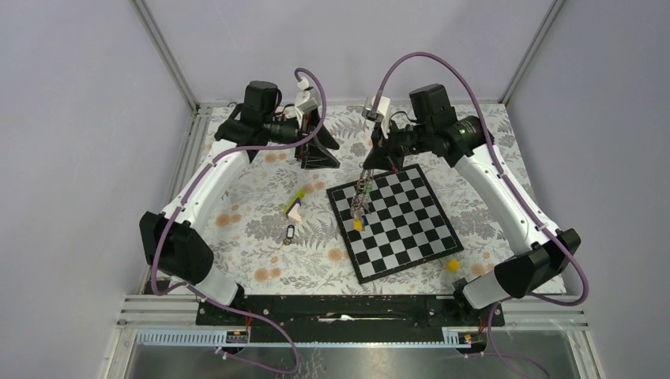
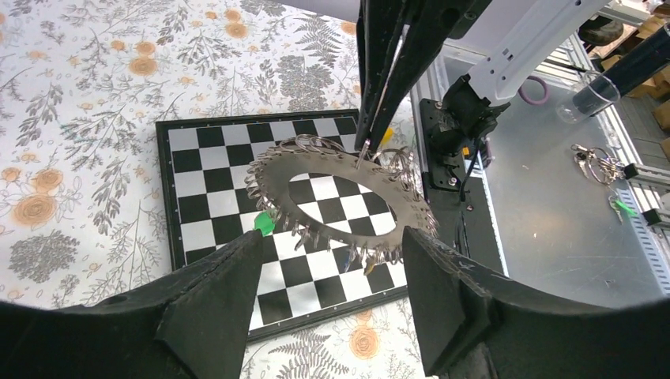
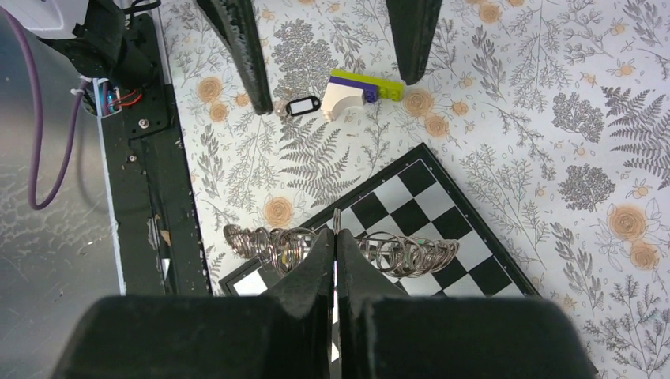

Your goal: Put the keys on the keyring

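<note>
- Currently, the large ridged grey metal keyring (image 2: pixel 275 188) is pinched at its rim by the right fingers (image 3: pixel 312 272).
- Left fingers (image 2: pixel 209 304) are spread, short of it, near the black-and-white chessboard (image 2: pixel 207 183) edge.

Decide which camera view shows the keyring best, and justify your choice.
The left wrist view: the keyring shows nearly its whole ridged rim and round hole. The right wrist view gives it edge-on, partly behind the right gripper. The top external view shows only a small cluster.

keyring (image 2: pixel 272 175): shiny grey metal (ridged rim) | chessboard (image 2: pixel 205 181): smooth, slightly glossy
</note>
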`<action>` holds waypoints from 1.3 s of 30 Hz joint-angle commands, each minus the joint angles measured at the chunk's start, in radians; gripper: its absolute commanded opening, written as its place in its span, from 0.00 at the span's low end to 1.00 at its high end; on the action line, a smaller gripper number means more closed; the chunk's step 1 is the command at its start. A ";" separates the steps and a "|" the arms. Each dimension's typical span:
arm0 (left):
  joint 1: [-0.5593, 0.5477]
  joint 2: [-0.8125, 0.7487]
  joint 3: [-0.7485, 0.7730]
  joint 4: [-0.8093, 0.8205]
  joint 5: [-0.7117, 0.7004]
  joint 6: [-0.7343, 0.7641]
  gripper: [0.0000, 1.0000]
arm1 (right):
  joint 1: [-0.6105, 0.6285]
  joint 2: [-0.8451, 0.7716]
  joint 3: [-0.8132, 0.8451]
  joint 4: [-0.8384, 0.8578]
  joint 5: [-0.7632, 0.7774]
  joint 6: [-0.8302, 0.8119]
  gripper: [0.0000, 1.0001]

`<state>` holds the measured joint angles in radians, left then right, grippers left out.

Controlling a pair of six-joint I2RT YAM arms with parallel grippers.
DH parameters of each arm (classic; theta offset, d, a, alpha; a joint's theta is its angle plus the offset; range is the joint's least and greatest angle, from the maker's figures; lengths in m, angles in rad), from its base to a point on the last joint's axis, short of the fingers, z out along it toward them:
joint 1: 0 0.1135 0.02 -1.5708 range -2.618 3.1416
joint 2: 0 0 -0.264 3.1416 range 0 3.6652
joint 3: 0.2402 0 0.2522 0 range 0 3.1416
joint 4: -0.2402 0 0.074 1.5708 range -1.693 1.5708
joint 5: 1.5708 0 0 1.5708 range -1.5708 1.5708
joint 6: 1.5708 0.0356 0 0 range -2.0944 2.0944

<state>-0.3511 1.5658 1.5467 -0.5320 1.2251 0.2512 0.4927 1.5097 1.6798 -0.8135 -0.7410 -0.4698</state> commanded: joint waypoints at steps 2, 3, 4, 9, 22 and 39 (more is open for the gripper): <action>-0.036 -0.025 -0.019 0.124 0.044 -0.042 0.67 | 0.012 -0.067 0.013 0.002 -0.027 0.001 0.00; -0.045 -0.025 -0.021 0.124 0.044 -0.041 0.66 | 0.012 -0.070 0.008 0.007 -0.051 0.002 0.00; -0.053 -0.026 -0.022 0.124 0.046 -0.040 0.66 | 0.012 -0.074 0.002 0.015 -0.081 0.002 0.00; -0.069 -0.039 -0.042 0.123 0.075 -0.020 0.61 | 0.012 -0.056 -0.003 0.027 -0.236 0.004 0.00; -0.069 -0.097 -0.029 -0.394 -0.149 0.672 0.61 | 0.044 -0.005 0.012 -0.118 -0.388 -0.319 0.00; -0.068 -0.082 -0.096 -0.356 -0.280 0.751 0.60 | 0.050 -0.010 0.086 -0.304 0.041 -0.849 0.00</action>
<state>-0.4221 1.4853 1.4506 -0.9211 0.9463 0.9474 0.5404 1.5196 1.6875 -1.0462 -0.6731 -1.1709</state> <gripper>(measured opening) 0.599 0.021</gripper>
